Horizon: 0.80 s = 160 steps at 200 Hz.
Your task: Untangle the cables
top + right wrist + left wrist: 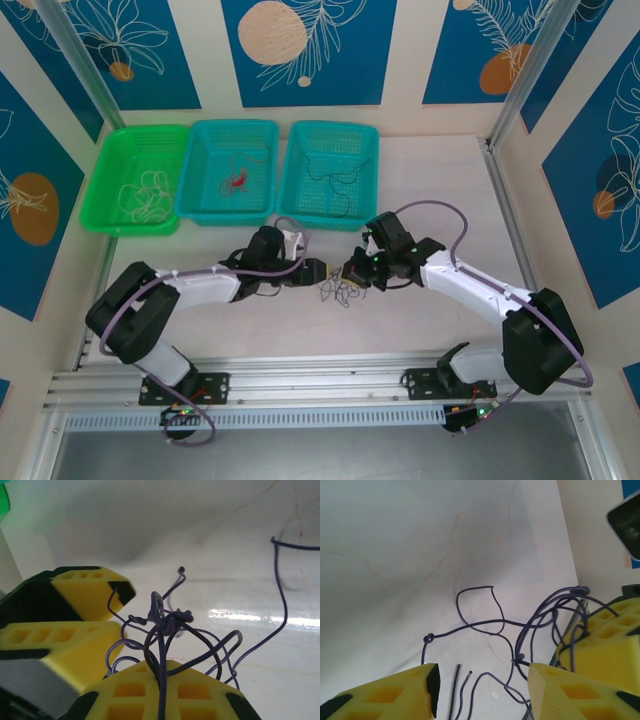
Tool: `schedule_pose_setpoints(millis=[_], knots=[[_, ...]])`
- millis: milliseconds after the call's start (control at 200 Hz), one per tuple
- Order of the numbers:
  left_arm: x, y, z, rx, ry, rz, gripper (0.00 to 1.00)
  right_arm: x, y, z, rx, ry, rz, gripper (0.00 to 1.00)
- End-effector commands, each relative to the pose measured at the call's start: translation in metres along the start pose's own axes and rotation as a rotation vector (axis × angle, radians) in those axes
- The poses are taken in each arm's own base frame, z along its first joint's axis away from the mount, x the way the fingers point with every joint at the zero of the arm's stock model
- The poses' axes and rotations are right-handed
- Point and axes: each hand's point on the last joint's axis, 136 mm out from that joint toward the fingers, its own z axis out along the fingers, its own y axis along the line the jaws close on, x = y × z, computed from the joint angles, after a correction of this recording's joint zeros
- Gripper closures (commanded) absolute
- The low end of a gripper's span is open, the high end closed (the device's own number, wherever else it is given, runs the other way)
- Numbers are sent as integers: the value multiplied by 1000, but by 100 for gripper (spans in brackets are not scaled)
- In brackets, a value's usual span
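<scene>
Cables [338,292], thin and dark purple, lie in a small tangle at the middle of the counter [430,190], between the two tool tips. The left tool [318,268] sits at about 10 o'clock from the tangle and the right tool [350,273] at about 1 o'clock, both just beside it. In the left wrist view the left tool's yellow fingers [395,697] stand well apart with nothing clamped. Two loose wire ends and a loop run into the gap between them, and a small knot lies at about 10 o'clock from that gap. The strands sweep on toward 2 o'clock, where they reach the right tool's yellow block. In the right wrist view the right tool [162,672] is closed tight, and one strand comes straight up out of the seam between its fingers into a knotted bunch just above the tips. Loops fan out to both sides, and one long strand trails off toward 2 o'clock. At 12 o'clock on the counter three baskets stand side by side: a green basket [145,131] holding cream wires [148,190], a middle basket [235,125] with a red wire [238,182], and a right basket [335,127] with a dark wire [335,182].
</scene>
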Motion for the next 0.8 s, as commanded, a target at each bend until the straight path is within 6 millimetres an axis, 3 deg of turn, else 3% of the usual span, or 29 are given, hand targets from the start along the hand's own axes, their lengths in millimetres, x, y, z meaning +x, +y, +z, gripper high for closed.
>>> schedule_pose_setpoints(millis=[0,80,160,260,435,580,795], knots=[[1,-2,7,17,7,15,55,-7,13,-4,-15,-24,-1,100],[7,11,9,-22,14,2,60,-8,14,-6,-11,-31,-3,100],[11,18,11,-38,18,-4,72,-11,11,-7,4,-37,5,100],[11,20,9,-48,9,-7,100,-17,2,-8,38,-45,22,100],[-1,14,-10,-96,-45,32,100,-32,-51,-18,192,-82,109,98],[-17,9,-50,-183,-109,116,100,-48,-108,-38,255,-120,232,93],[-40,31,-145,-327,-274,76,100,-64,-184,-84,240,-278,506,87]])
